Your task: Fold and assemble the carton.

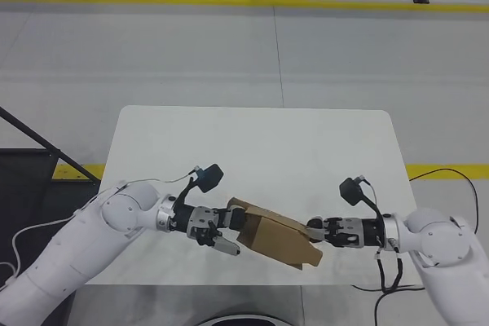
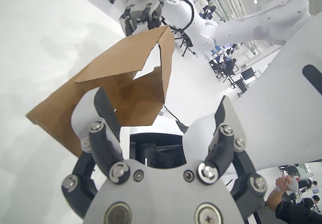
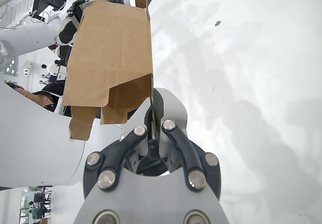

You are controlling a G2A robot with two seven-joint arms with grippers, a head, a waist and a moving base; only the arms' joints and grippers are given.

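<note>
At the near edge of the bench, the carton has its right end pinched in the right claw, while the left claw gapes wide at its left end.

You see plain brown carton, white table, grey floor with yellow line. Your left gripper: white fingers, black pads, silver plate. Your right gripper: same colours.
</note>
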